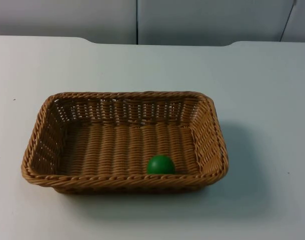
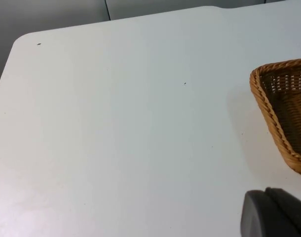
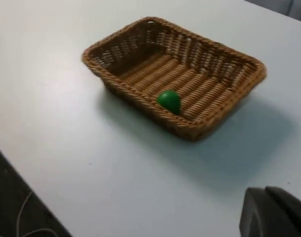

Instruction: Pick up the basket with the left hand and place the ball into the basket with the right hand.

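A: Wicker basket (image 1: 123,142) sat mid-frame in the top view, long axis left-right, green ball (image 1: 160,164) already inside at its lower right.

B: Left wrist view caught the basket's corner; the right's, the whole basket. Left gripper nearer, I judged. Finger states: couldn't tell.

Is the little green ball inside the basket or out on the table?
Inside. The green ball lies on the floor of the wicker basket, close against its near wall, and the basket stands flat on the white table.
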`<state>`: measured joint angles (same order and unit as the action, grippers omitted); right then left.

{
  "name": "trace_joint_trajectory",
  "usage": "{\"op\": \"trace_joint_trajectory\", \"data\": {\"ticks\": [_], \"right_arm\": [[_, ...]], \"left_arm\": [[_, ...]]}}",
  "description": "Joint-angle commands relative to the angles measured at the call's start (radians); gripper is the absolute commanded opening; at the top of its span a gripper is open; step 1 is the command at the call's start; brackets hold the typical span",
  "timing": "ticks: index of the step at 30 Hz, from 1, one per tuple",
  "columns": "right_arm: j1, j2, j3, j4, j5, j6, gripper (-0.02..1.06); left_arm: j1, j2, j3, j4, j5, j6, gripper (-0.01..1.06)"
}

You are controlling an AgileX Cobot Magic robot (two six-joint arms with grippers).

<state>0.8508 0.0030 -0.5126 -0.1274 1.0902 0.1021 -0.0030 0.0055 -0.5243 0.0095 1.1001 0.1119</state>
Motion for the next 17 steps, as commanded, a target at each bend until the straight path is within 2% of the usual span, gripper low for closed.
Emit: {"op": "trace_joint_trajectory", "data": {"ticks": [1, 4, 5, 9, 10, 14, 17], "right_arm": [[-0.117, -0.003, 0.005, -0.002, -0.012, -0.001, 0.0], [-0.328, -0.003, 0.005, -0.002, -0.012, -0.001, 0.0], [-0.328, -0.003, 0.005, -0.002, -0.012, -0.001, 0.0], [-0.607, -0.003, 0.005, -0.002, -0.012, -0.001, 0.0], [-0.607, -0.003, 0.005, -0.002, -0.012, -0.001, 0.0], [-0.754, -0.003, 0.005, -0.002, -0.012, -0.001, 0.0], [-0.791, -0.003, 0.005, -0.002, -0.012, -0.001, 0.0]], "left_arm": [[-0.001, -0.005, 0.003, 0.001, -0.013, -0.008, 0.0], [-0.001, -0.005, 0.003, 0.001, -0.013, -0.008, 0.0], [-0.001, -0.005, 0.003, 0.001, -0.013, -0.008, 0.0], [-0.001, -0.005, 0.003, 0.001, -0.013, -0.008, 0.0], [-0.001, -0.005, 0.003, 0.001, -0.013, -0.008, 0.0], [-0.001, -0.005, 0.003, 0.001, -0.013, -0.008, 0.0], [-0.001, -0.005, 0.003, 0.001, -0.013, -0.008, 0.0]]}}
